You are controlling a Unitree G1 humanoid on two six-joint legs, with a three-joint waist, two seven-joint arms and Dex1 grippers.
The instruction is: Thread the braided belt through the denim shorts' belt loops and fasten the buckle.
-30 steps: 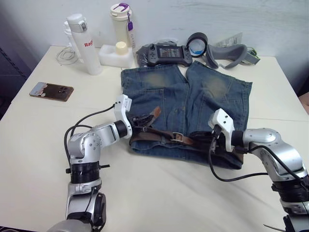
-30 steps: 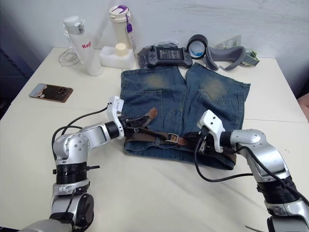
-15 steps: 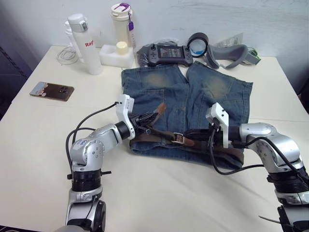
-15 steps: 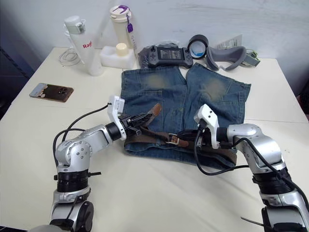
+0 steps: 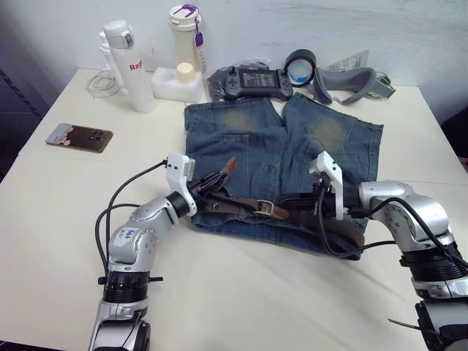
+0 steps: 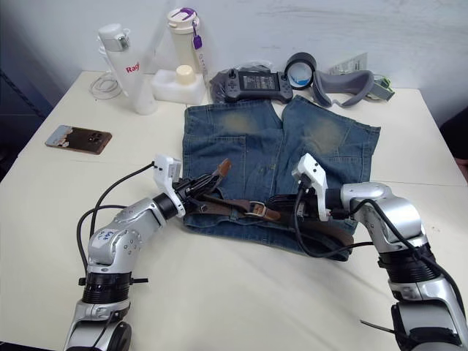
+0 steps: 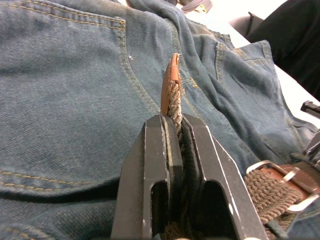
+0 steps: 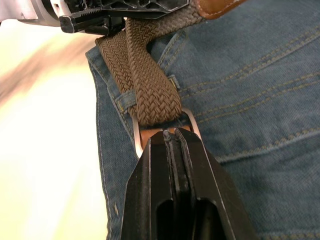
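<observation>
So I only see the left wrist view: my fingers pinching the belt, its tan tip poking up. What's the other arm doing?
Observer: The right gripper has its fingers shut on nothing, just over the braided belt, right at the buckle.
Operator: What's past the shorts?
Observer: Beyond the denim shorts, a game controller lies near the table's far edge.
Operator: Anything off to my left?
Observer: A phone lies flat on the table there, apart from the shorts.
</observation>
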